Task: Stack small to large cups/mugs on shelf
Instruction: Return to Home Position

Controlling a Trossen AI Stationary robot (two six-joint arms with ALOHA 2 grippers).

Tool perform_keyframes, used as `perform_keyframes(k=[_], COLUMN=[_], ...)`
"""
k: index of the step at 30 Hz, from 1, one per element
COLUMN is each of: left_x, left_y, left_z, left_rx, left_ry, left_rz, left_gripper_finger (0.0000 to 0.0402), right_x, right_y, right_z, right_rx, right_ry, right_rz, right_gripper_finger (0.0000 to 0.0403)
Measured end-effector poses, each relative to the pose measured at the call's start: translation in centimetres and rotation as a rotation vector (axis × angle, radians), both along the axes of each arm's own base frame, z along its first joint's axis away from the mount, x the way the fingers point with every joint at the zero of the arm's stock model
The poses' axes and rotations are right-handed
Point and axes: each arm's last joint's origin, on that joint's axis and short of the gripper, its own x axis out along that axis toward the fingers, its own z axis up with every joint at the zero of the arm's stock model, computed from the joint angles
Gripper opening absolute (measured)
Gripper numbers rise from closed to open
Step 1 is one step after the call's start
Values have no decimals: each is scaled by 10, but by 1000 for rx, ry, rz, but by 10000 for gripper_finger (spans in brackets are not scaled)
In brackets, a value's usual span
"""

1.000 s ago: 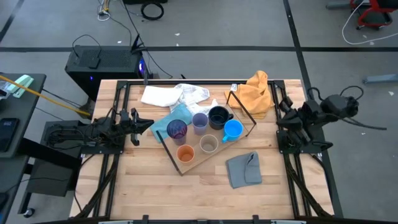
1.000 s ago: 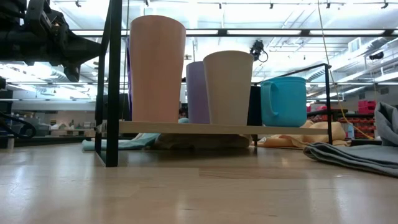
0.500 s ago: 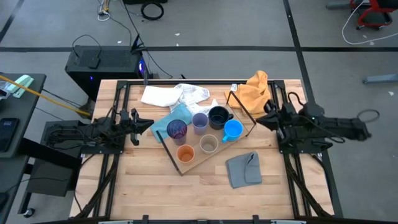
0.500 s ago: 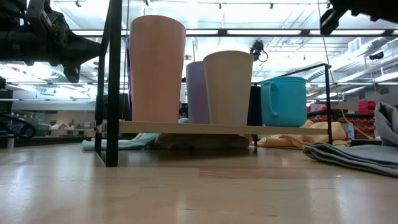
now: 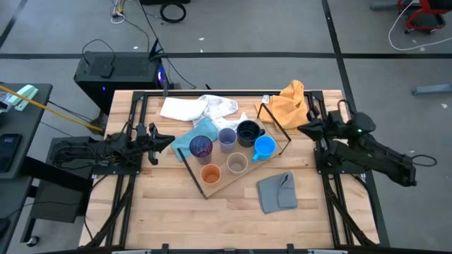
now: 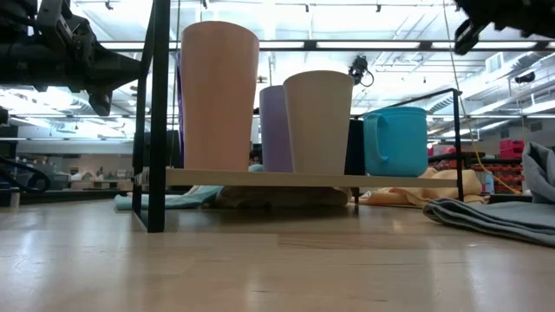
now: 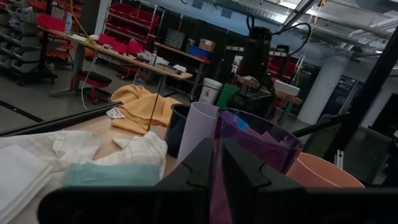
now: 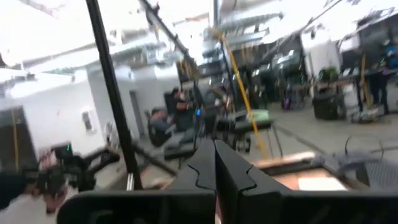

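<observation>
The light-wood shelf (image 5: 224, 186) lies in the table's middle, with thin black frame rods. Six cups stand on it by their bases: the dark purple tumbler (image 5: 201, 147), lavender cup (image 5: 227, 139), black mug (image 5: 248, 132), bright blue mug (image 5: 264, 147), beige cup (image 5: 237, 164) and orange cup (image 5: 210, 173). My left gripper (image 5: 165, 141) is slightly open and empty, left of the shelf, pointing at the purple tumbler (image 7: 255, 155). My right gripper (image 5: 302, 130) is shut and empty, raised above the table, right of the shelf.
A grey cloth square (image 5: 277, 192) lies near the shelf's near right corner. An orange cloth (image 5: 291, 106) lies at the far right, and a white cloth (image 5: 194, 108) and a teal cloth (image 5: 185, 139) lie at the shelf's far left. The shelf's black rods (image 6: 158, 113) stand up around the cups.
My right arm has unfolded from its place at the table's right edge. Its gripper has gone down and toward the table's left, toward the shelf, and stays shut. The cups and my left arm have kept still.
</observation>
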Motion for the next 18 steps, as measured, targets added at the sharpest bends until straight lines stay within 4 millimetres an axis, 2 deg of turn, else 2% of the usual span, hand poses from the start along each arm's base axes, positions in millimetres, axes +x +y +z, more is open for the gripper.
perform_keyframes(k=[6, 13, 18], left_x=[0, 0, 0], left_y=[0, 0, 0], left_z=[0, 0, 0], left_rx=[0, 1, 0], left_ry=[5, 5, 4], left_rz=[0, 0, 0], left_gripper_finger=[32, 31, 40], right_x=[-12, -12, -14], right_y=[4, 3, 5], right_z=[4, 6, 11], right_rx=[31, 30, -12], right_ry=[-91, -129, -182], right_rz=[-110, -259, -294], right_gripper_finger=[1, 0, 1])
